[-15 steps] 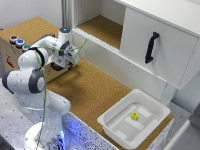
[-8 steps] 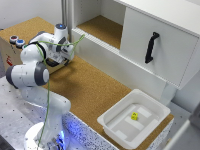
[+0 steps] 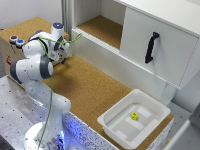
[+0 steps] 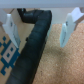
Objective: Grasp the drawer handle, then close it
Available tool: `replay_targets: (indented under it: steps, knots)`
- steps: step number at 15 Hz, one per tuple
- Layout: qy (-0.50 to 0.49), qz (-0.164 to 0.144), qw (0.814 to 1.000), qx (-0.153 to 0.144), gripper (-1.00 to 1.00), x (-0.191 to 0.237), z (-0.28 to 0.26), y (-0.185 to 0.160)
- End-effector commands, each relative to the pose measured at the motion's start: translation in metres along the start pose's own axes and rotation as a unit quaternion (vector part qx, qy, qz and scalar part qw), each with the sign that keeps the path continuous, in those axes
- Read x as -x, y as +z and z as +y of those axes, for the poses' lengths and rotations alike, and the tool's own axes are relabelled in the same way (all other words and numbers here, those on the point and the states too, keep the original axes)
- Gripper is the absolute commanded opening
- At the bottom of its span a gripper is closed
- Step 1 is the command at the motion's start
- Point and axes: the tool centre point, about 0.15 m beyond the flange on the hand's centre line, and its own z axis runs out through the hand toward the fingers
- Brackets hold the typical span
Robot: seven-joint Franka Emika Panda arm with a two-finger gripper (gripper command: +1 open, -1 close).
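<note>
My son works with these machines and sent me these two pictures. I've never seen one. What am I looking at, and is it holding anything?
The white jointed machine is a robot arm. One picture is taken from a camera standing off in the room; the blurry one comes from a camera on the arm's wrist, looking past its gripper. The two pale fingers stand apart with a black drawer handle between them, but it holds nothing. That handle is in front. On the cork surface stand a wooden box with round buttons, a white cabinet with a black handle, and a white tray holding a small yellow object.
</note>
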Motion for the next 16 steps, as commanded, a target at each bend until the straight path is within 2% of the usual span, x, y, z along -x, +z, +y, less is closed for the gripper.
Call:
replay_targets:
  steps: [1, 4, 9, 12, 16]
  knots:
    - [0.01, 0.019, 1.0, -0.012, 1.0, -0.016, 0.003, -0.037]
    - [-0.023, 0.036, 0.999, 0.009, 1.0, -0.019, 0.01, -0.065]
    - [-0.135, 0.022, 0.989, 0.049, 1.0, -0.008, -0.01, -0.102]
    - [-0.209, 0.001, 0.976, 0.054, 1.0, 0.002, -0.032, -0.116]
    - [-0.209, 0.001, 0.976, 0.054, 1.0, 0.002, -0.032, -0.116]
